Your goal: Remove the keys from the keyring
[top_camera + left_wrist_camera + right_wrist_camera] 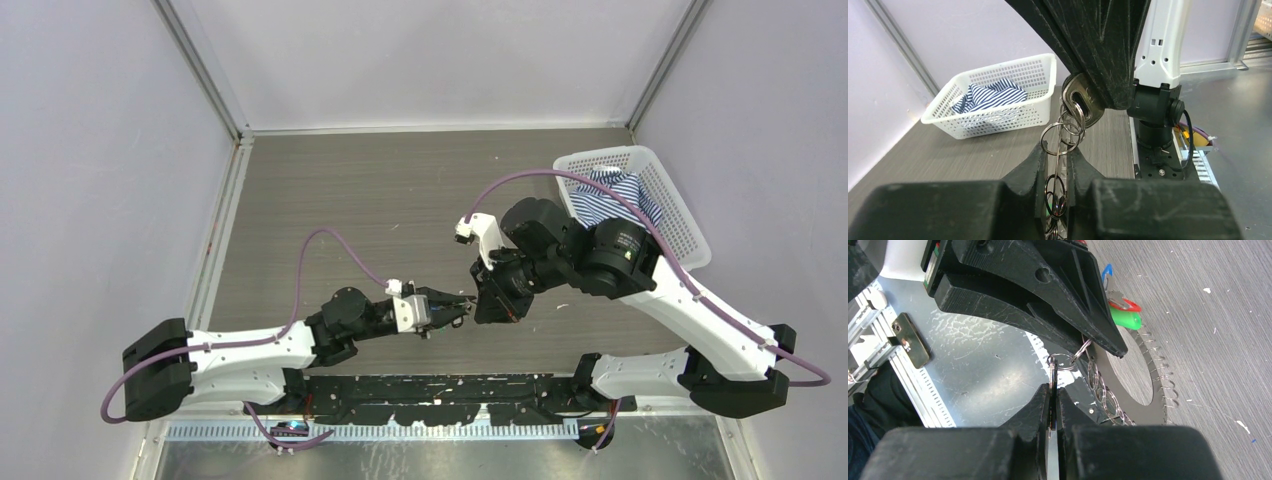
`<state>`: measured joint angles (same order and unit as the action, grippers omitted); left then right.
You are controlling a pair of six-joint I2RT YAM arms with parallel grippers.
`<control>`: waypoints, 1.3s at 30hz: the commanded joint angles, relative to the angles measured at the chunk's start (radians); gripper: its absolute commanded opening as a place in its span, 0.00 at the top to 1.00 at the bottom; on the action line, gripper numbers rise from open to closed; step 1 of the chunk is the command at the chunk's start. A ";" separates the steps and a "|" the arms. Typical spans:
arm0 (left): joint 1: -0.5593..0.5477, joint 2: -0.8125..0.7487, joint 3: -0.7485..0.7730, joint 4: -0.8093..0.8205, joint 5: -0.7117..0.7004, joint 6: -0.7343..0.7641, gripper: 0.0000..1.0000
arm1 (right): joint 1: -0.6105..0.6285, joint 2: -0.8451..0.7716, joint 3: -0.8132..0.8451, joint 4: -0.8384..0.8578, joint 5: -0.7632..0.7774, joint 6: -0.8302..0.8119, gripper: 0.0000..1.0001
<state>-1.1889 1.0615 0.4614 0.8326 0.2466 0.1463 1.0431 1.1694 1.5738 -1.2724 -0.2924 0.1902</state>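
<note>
My left gripper (458, 312) is shut on the keyring (1159, 404), a flat grey ring with small wire loops along its rim, held above the table. In the left wrist view the keyring (1064, 172) runs edge-on between my left fingers (1028, 170), with small split rings (1060, 137) above them. My right gripper (483, 300) faces the left one and is shut on a silver key (1080, 100) hanging from those split rings; the key shows edge-on in the right wrist view (1052, 390). Green (1124, 319), red (1128, 305) and blue (1106, 272) key heads show behind the left fingers (1048, 290).
A white plastic basket (680, 210) with a blue-striped cloth (610, 195) stands at the table's back right; it also shows in the left wrist view (998, 117). The arm bases and a black mounting rail (450, 395) run along the near edge. Grey walls enclose the table.
</note>
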 commanded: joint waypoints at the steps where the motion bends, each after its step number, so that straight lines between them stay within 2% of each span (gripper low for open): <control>1: 0.006 -0.046 0.016 0.046 -0.040 -0.017 0.94 | 0.008 -0.019 0.029 0.020 0.013 0.015 0.99; 4: 0.006 -0.064 0.025 0.006 -0.052 -0.020 0.99 | 0.008 -0.021 0.029 0.008 0.030 0.018 0.99; 12: 0.006 -0.106 0.038 -0.061 -0.089 -0.026 1.00 | 0.008 -0.030 0.033 -0.029 0.060 0.024 0.99; 24: 0.006 -0.130 0.024 -0.010 -0.123 -0.066 1.00 | 0.009 -0.043 0.003 -0.043 0.072 0.042 0.99; 39: 0.007 -0.157 -0.002 0.072 -0.239 -0.099 1.00 | 0.054 -0.036 -0.039 -0.008 0.061 0.077 0.99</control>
<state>-1.1915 0.9443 0.4576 0.7639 0.1020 0.0650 1.0771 1.1534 1.5436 -1.2518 -0.2123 0.2466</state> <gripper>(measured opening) 0.144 0.104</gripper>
